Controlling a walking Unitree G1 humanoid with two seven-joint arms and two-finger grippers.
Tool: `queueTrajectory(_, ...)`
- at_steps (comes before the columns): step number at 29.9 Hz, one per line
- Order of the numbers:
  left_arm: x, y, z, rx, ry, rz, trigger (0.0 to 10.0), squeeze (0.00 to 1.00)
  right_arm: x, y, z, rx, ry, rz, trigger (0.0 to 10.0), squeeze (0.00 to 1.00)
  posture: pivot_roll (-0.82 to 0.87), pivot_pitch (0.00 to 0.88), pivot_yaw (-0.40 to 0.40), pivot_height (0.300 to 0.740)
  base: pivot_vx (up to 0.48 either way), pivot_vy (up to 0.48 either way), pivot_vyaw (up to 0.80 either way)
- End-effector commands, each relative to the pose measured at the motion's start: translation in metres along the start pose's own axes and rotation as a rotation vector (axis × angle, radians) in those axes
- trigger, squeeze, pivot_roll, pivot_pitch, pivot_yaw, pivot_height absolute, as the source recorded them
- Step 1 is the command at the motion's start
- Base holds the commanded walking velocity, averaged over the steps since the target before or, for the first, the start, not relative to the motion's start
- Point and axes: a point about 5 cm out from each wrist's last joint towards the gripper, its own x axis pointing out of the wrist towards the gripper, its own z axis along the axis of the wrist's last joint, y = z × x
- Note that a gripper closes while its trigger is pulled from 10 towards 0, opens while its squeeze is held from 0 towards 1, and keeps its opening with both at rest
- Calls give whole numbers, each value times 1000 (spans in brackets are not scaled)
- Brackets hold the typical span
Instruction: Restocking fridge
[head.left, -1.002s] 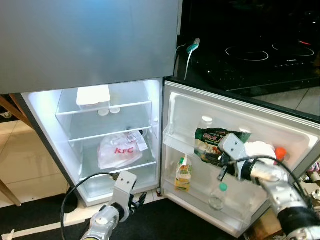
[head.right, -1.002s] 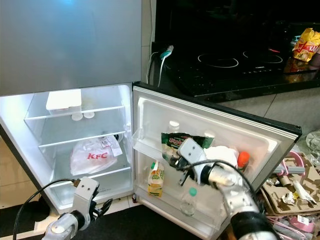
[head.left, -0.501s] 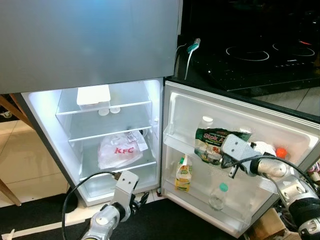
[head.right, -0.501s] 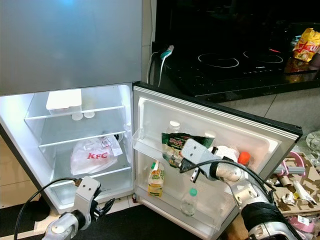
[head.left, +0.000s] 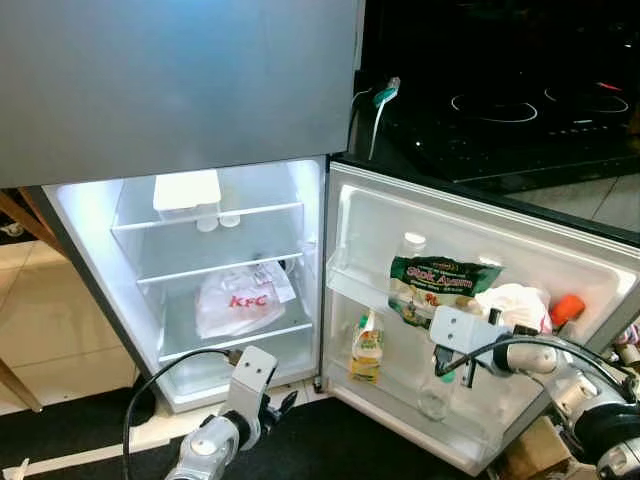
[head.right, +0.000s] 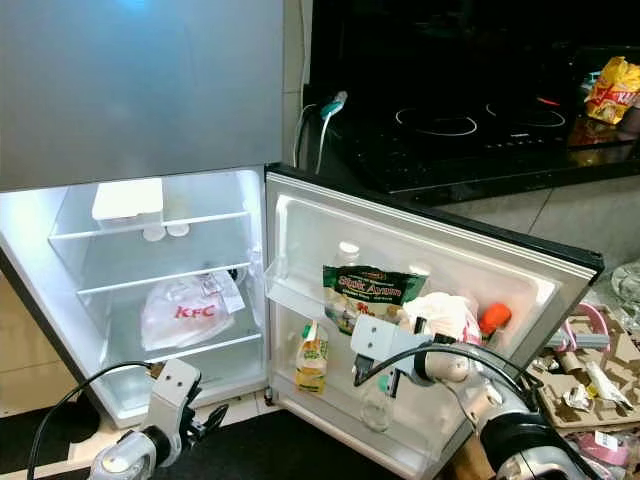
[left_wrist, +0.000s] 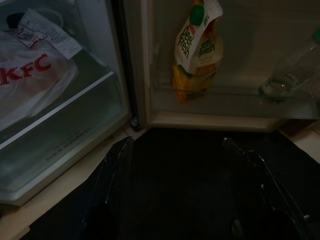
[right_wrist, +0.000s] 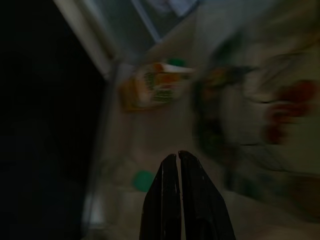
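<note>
Head views: open fridge (head.left: 90, 235) holding a white KFC bag (head.left: 238, 302) on its lowest shelf; door shelves carry a green snack bag (head.left: 443, 277), a juice pouch (head.left: 368, 345) and a clear bottle (head.left: 434, 392) partly hidden behind the right gripper (head.right: 392, 383). Left wrist view: left gripper (left_wrist: 182, 165) low over the dark floor mat (left_wrist: 175, 185), fingers (left_wrist: 116, 167) spread wide, both tips in view. Right wrist view: blurred and dim, fingers (right_wrist: 170, 200) pressed together holding nothing, pouch and green cap hard to make out.
</note>
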Motion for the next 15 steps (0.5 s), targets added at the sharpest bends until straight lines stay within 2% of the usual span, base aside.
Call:
queueTrajectory(1,-4,4,-5,15,30,3,10000,0,0,3,0,36,-25,26,0,0,-3,0,-29,738,0,0,0)
queueTrajectory(4,-4,4,-5,15,32,3,10000,0,-1,5,5,70,-66,57,0,0,-3,0,-29,738,0,0,0)
queueTrajectory(5,-4,4,-6,15,37,6,10000,0,-2,5,11,85,-109,81,0,0,-3,0,-29,738,0,0,0)
queueTrajectory(9,-4,4,-7,16,44,13,10000,0,-4,-5,17,70,-134,19,0,0,-3,0,-29,738,0,0,0)
queueTrajectory(10,-4,4,-7,15,45,19,10000,0,-5,-13,16,47,-104,-28,0,0,-2,0,-30,738,0,0,0)
queueTrajectory(12,-4,4,-7,14,46,22,10000,0,-6,-15,15,39,-92,-41,0,0,-2,0,-30,738,0,0,0)
queueTrajectory(15,-4,3,-8,8,49,22,10000,0,-12,-27,8,-32,2,-101,0,0,-1,0,-31,738,0,0,0)
